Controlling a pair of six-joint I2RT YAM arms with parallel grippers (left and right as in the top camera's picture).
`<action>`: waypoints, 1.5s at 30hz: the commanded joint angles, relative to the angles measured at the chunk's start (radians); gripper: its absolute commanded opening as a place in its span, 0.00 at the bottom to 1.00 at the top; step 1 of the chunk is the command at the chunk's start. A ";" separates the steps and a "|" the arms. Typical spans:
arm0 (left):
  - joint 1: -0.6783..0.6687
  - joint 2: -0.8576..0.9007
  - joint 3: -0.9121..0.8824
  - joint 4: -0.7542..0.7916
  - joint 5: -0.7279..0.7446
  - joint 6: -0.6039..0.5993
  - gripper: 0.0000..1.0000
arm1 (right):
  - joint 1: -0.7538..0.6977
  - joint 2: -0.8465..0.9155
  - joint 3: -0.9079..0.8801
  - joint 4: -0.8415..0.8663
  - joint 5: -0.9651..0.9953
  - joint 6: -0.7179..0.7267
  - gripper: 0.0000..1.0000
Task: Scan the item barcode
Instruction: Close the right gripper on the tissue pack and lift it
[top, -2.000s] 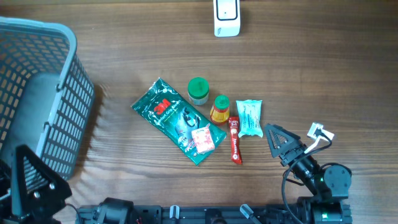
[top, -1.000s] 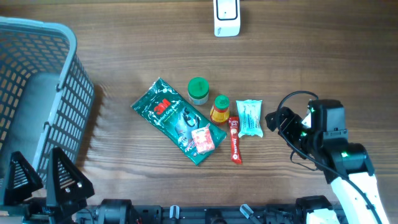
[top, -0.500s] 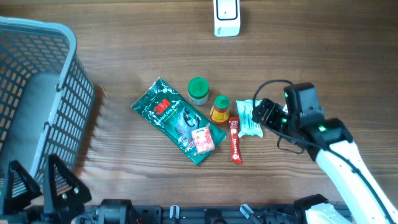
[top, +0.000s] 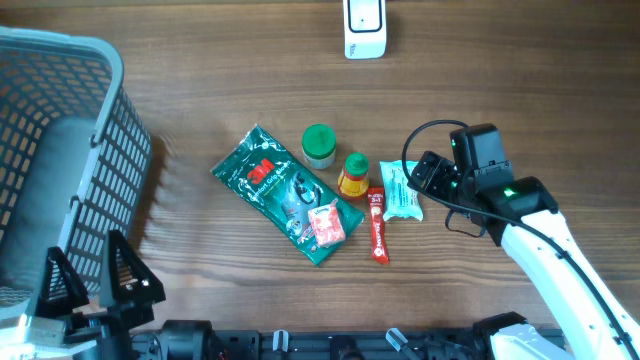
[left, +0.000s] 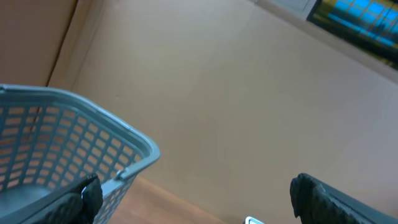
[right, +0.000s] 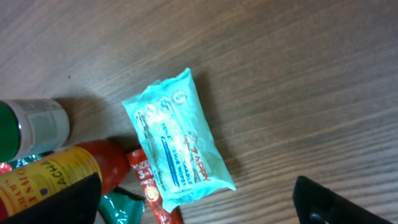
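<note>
Right gripper (top: 425, 178), jaws wide apart w/ nothing held, hangs over the right edge of the teal wipes pkt (top: 397, 192). Pkt lies flat on the table (top: 200, 90), just beside a red stick sachet (top: 377, 225). Left gripper (top: 90, 280) is also spread wide, near the basket (top: 105, 55). Scanner (top: 364, 27) sits at the far edge, well apart.

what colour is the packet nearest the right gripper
Pale teal packet with blue print; shows best in the right wrist view.

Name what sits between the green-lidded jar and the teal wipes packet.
The small yellow bottle sits between the green-lidded jar and the teal wipes packet, close to both. The overhead view shows this best.
</note>
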 joint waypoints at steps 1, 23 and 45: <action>-0.006 -0.008 -0.003 -0.038 -0.010 -0.005 1.00 | 0.006 0.008 0.022 0.042 0.019 -0.069 0.85; -0.006 -0.008 -0.003 -0.226 -0.025 -0.005 1.00 | 0.095 0.433 0.021 0.180 0.053 -0.242 0.53; -0.006 -0.008 -0.003 -0.227 -0.025 -0.005 1.00 | -0.120 0.343 0.027 0.050 -0.819 0.059 0.04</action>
